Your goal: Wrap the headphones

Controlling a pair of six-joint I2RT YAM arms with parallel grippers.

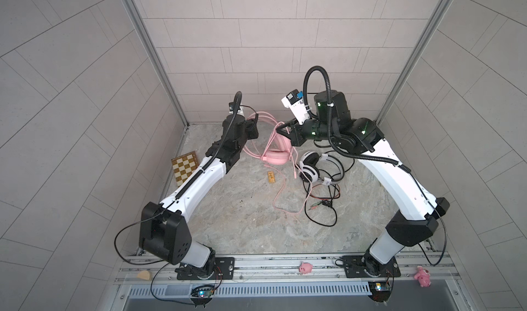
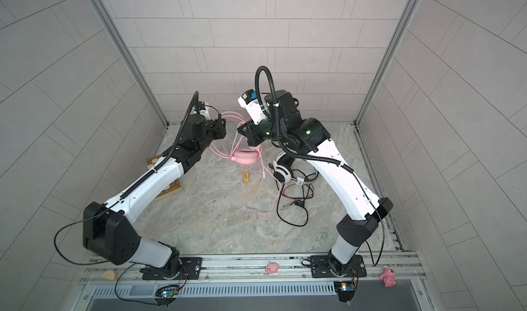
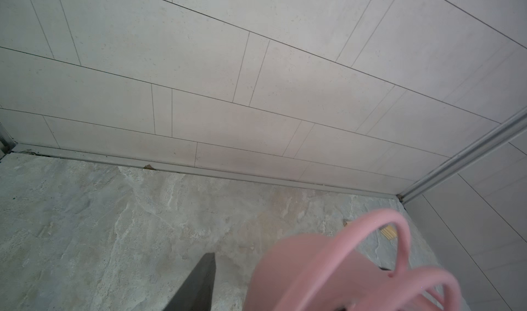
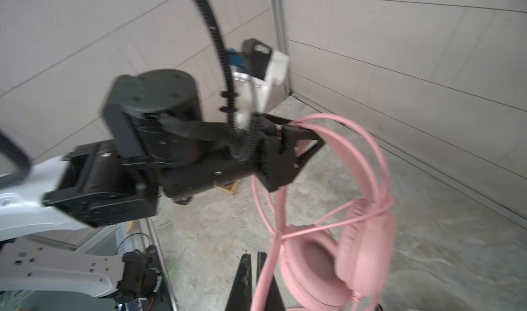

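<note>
Right wrist view: my left gripper (image 4: 305,131) is clamped on the top of the pink headset (image 4: 316,258), gripping the headband, and the headset hangs from it with the ear cups down and side by side over the table (image 4: 427,238). The headset is all pink, with padded oval cups and a wide smooth band; the frame is motion-blurred. The pink cable (image 4: 368,218) crosses the cups in a few turns, and big loose loops stand beside the band near the left jaws. My right gripper (image 4: 255,262) has its jaws together on a run of that cable, near the cups. Left wrist view gives only a blurred pink band and cable loops close to the lens, with one dark finger (image 3: 199,284) beside them. In both top views the pink headset (image 1: 275,156) (image 2: 245,156) is toward the back of the table, between my two grippers; I cannot tell if the cups touch the surface. The loose length of pink cable (image 1: 281,192) trails forward over the table in a long bend. The white-and-black headset (image 1: 309,168) lies just right of the pink one, partly under my right arm. It is unwrapped, and its thin black cable (image 1: 322,209) lies in a loose tangle in front of it.
</note>
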